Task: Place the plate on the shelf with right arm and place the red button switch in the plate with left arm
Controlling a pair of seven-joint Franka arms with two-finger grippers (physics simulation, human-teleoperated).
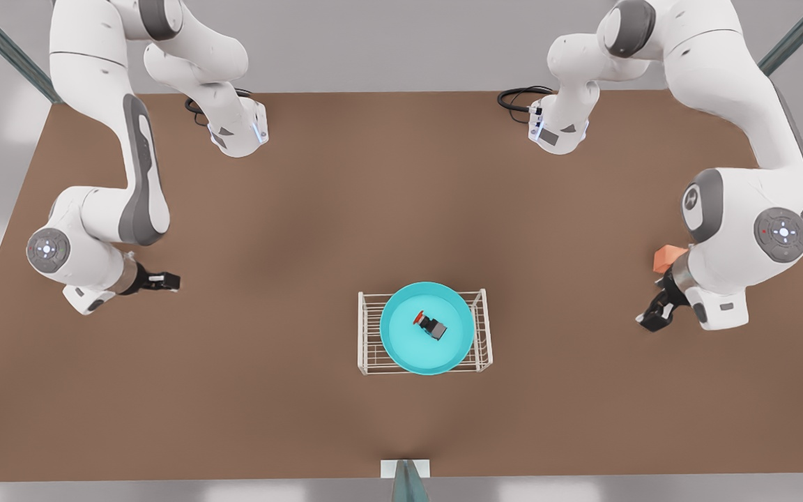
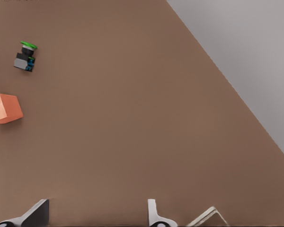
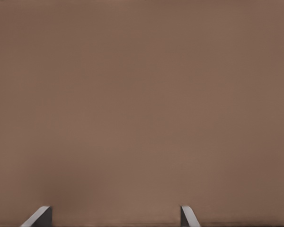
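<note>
Turquoise plate (image 1: pixel 427 328) set on top of the white wire shelf (image 1: pixel 369 333), overhanging its front edge slightly, rim level. Red button switch (image 1: pixel 431 325) lying on its side inside the plate, near the middle, red cap turned toward the shelf's end on the front view's left, dark body toward the other end.

Left gripper (image 1: pixel 654 315) well off from the shelf toward the front view's right, low over the bare brown worktop (image 1: pixel 304 209), fingers spread wide with nothing between them; in the left wrist view 2 fingertips (image 2: pixel 152 210) stand far apart over bare worktop. Orange cube (image 1: pixel 668 259) just beside that gripper's wrist, on the side away from the shelf's front, also seen at (image 2: pixel 4 109). Green-capped switch (image 2: pixel 26 57) resting on the worktop beyond the cube, apart from it, in the left wrist view.

Right gripper (image 1: pixel 169 281) well off from the shelf toward the front view's left, held low over the worktop, pointing toward the shelf. Fingers (image 3: pixel 188 216) spread wide in the right wrist view, nothing held, plain worktop under them.

Both arms clear of the shelf, neither touching plate or switch.
</note>
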